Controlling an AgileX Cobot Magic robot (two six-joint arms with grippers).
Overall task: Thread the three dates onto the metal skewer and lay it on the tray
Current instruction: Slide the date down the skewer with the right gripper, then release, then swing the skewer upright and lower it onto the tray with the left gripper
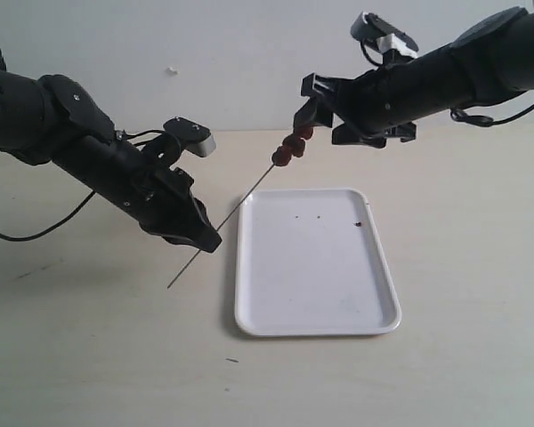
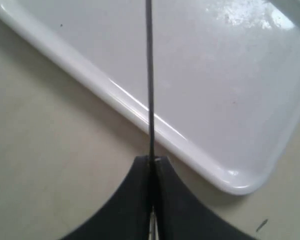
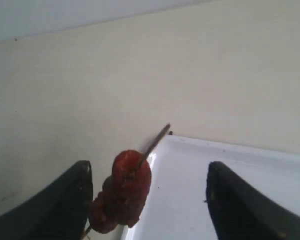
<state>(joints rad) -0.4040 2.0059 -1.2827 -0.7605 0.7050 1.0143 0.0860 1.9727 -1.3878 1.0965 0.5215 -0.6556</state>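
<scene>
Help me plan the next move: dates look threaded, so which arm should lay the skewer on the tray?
Left, probably: the left gripper is shut on the metal skewer beside the tray; the right gripper is open, only flanking the dates.

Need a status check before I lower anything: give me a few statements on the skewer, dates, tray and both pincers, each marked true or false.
1. The left pincer is shut on the skewer. True.
2. The skewer lies flat on the tray. False: it is held tilted in the air, with its low end over the table beside the tray.
3. The dates sit on the skewer near its upper end. True.
4. The right pincer is clamped on the dates. False: it is open, with a finger well clear on each side of them.
5. One date lies on the tray. False: the tray shows only a few dark specks.
</scene>
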